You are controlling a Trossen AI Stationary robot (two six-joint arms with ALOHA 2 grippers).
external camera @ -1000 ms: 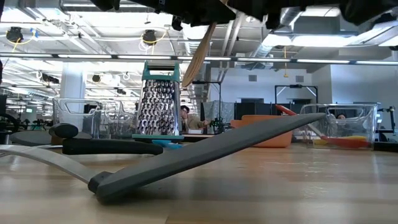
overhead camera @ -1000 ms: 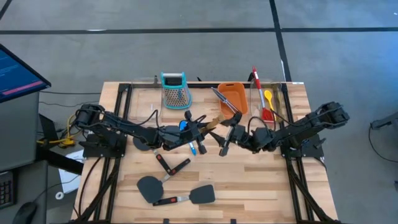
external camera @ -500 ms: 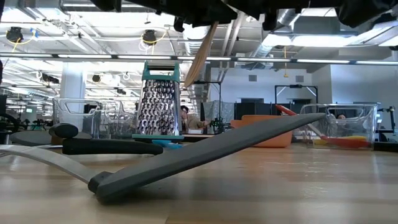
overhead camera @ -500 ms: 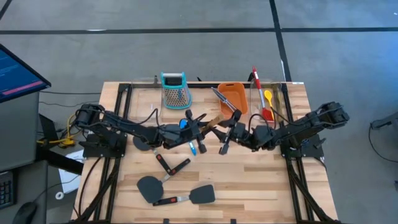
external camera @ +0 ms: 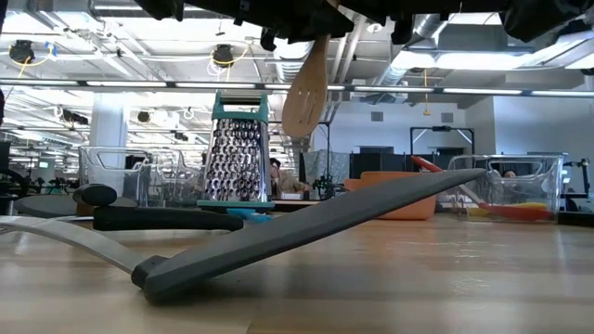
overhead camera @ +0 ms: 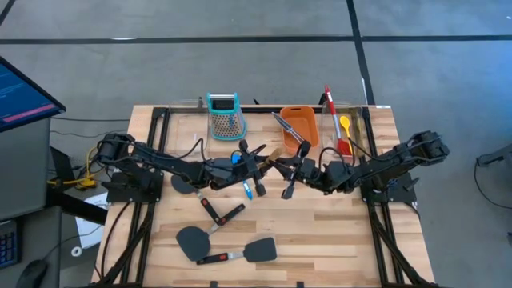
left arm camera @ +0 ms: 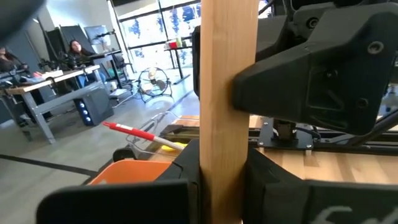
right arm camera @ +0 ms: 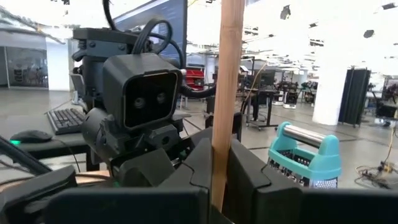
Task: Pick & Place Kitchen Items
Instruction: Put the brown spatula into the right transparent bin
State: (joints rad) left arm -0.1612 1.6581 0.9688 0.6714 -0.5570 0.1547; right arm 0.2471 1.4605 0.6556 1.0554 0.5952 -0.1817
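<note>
A: Where is the wooden turner?

B: In the middle of the high view, up off the surface, between the two arms. Its flat head hangs near the top middle of the low view.

A: Who has it?

B: Both. The left gripper has its fingers pinched shut on the handle, and the right gripper has its fingers closed on that handle too.

A: Which way does it point?

B: Its long side runs nearly straight up and down.

A: Is it hard to hold?

B: I think not. It looks light and stiff. The smooth wood may slip, so the thin handle is the best place to hold.
</note>
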